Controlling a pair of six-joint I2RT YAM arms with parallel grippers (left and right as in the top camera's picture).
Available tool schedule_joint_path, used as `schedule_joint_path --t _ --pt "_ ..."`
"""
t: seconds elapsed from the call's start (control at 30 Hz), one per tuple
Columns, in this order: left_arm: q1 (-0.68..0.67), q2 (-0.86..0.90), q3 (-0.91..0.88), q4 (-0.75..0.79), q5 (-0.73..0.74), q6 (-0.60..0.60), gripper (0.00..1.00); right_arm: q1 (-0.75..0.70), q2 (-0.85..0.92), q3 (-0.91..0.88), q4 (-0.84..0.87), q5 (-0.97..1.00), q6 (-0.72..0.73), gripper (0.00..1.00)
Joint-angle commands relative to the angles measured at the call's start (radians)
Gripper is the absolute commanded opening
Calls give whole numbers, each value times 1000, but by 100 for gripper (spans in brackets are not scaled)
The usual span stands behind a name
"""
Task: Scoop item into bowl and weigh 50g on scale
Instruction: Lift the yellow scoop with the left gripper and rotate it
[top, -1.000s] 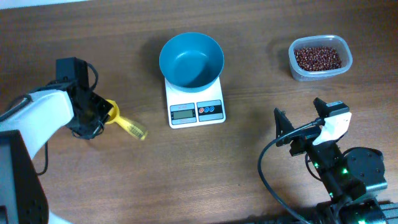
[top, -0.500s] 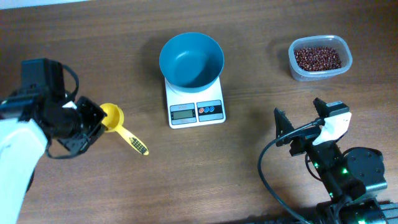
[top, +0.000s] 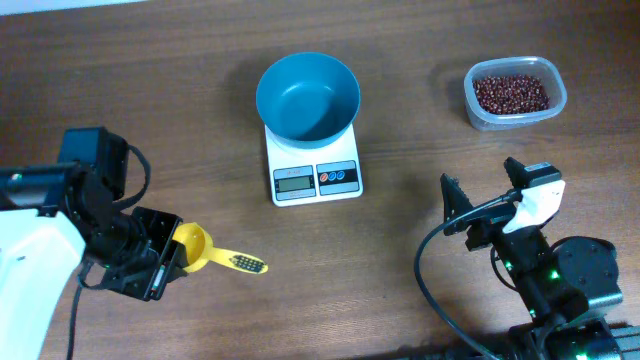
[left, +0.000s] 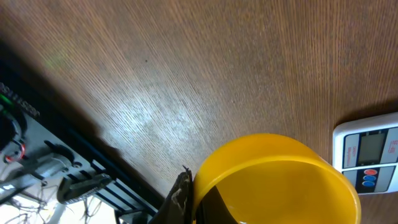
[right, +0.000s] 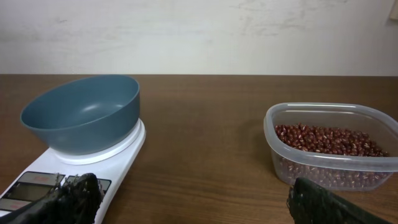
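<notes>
The blue bowl (top: 307, 95) stands empty on the white scale (top: 315, 178) at the table's middle back; both also show in the right wrist view, bowl (right: 81, 115) and scale (right: 118, 158). The red-brown beans (top: 510, 93) lie in a clear tub (top: 478, 112) at the back right, and they show in the right wrist view (right: 326, 140). My left gripper (top: 170, 260) is shut on the rim of a yellow scoop (top: 192, 246) at the front left, handle pointing right. In the left wrist view my left gripper (left: 196, 202) pinches the empty scoop cup (left: 273, 180). My right gripper (top: 481, 180) is open and empty, in front of the tub.
The scale's corner with its display and buttons shows at the right edge of the left wrist view (left: 373, 152). The clear tub (right: 311, 168) sits right of the scale with bare wood between them. A pale wall stands behind the table.
My left arm has carried the yellow scoop toward the table's front and slightly right, and the handle now points right. The right arm, bowl, scale and tub have not moved.
</notes>
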Motion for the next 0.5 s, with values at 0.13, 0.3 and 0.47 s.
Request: schedule_joint_path --t 0.13,0.3,0.47 --pt "-101 -12 -9 26 -46 -77 0 11 -4 -7 -4 8 -7 99" --pt "-184 -12 -9 22 -46 -138 0 11 -4 -7 -4 8 -7 99" --pt "-228 -12 -9 23 -66 -298 0 11 -3 -7 -3 -22 77 99"
